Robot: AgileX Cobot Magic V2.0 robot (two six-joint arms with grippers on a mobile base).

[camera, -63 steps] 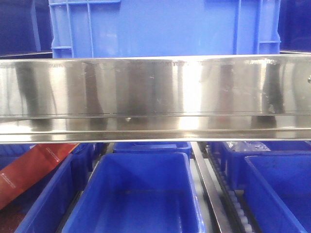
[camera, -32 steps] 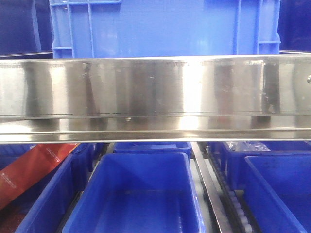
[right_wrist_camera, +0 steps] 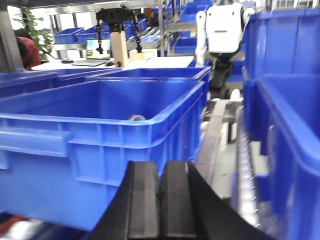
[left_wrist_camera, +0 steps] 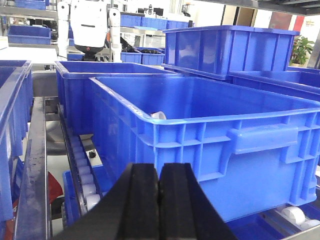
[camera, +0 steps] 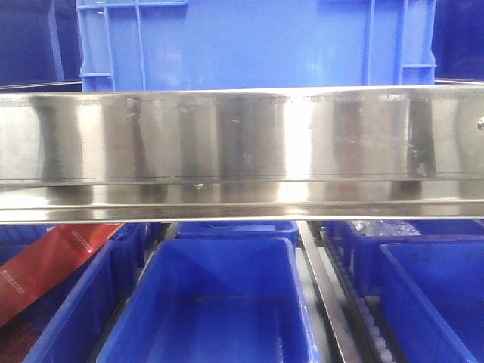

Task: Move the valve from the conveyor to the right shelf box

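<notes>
No valve and no conveyor belt show in any view. My left gripper (left_wrist_camera: 159,172) is shut and empty, in front of the near wall of a large blue shelf box (left_wrist_camera: 235,145). A small white object (left_wrist_camera: 159,115) peeks above that box's rim. My right gripper (right_wrist_camera: 160,170) is shut and empty, in front of another large blue box (right_wrist_camera: 100,130), where a small grey rounded object (right_wrist_camera: 136,118) shows at the rim. In the front view neither gripper shows; a blue box (camera: 219,302) sits below a steel shelf rail (camera: 242,151).
Roller tracks (left_wrist_camera: 80,165) run between the boxes, also in the right wrist view (right_wrist_camera: 247,165). More blue boxes stand left (camera: 68,310) and right (camera: 439,295); a red strip (camera: 45,265) lies at left. A large blue crate (camera: 257,41) sits on the upper shelf.
</notes>
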